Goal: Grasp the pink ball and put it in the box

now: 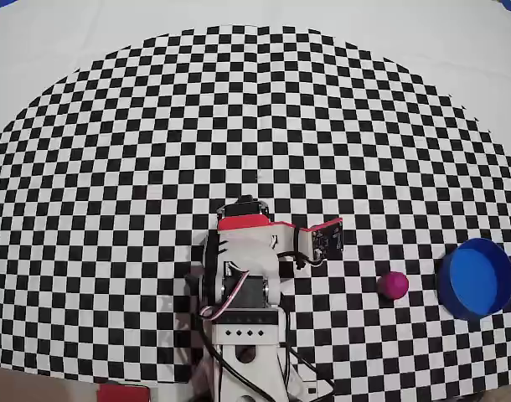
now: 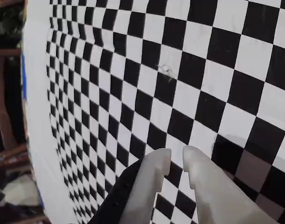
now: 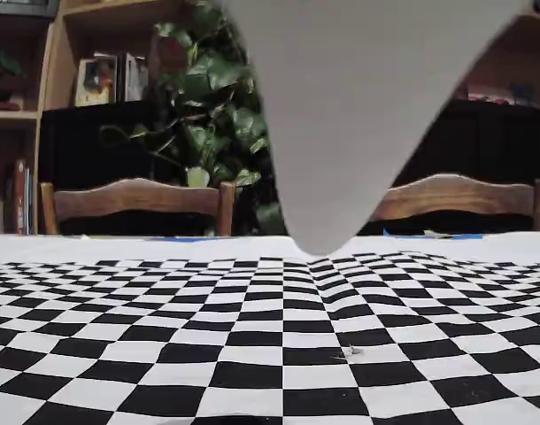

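**A:** One ball [image 1: 394, 285], small and pink, sits on the checkered cloth [image 1: 239, 126] at the lower right of the overhead view. It lies just beside the blue box [image 1: 477, 278] on the box's left, apart from it, with a strip of cloth between them.

**B:** How do you expect it to handle?

**A:** I judge it light, since it is so small. The matte surface should give your pads some bite, but a round thing rolls at the slightest nudge on flat cloth. Whether it is soft or hard I cannot tell. Take it across the widest part, one finger on each side, so it cannot squirt out upward or sideways.

**B:** And the gripper?

**A:** Your gripper [image 2: 176, 157] is nearly closed in the wrist view. Only a narrow slit shows between the two pale fingertips [image 2: 156, 161], and nothing is held in it. It hangs over bare cloth; that camera shows neither ball nor box. From overhead, the gripper sits at the far end of the arm [image 1: 247, 276], well to the left of the ball.

**B:** So what does the next move call for?

**A:** You would need to spread the jaws wider than the ball before you come down on it, and swing right toward it. As they stand, they would only push it away. The low fixed view helps little: a pale blurred shape [image 3: 358, 115] fills its upper middle.
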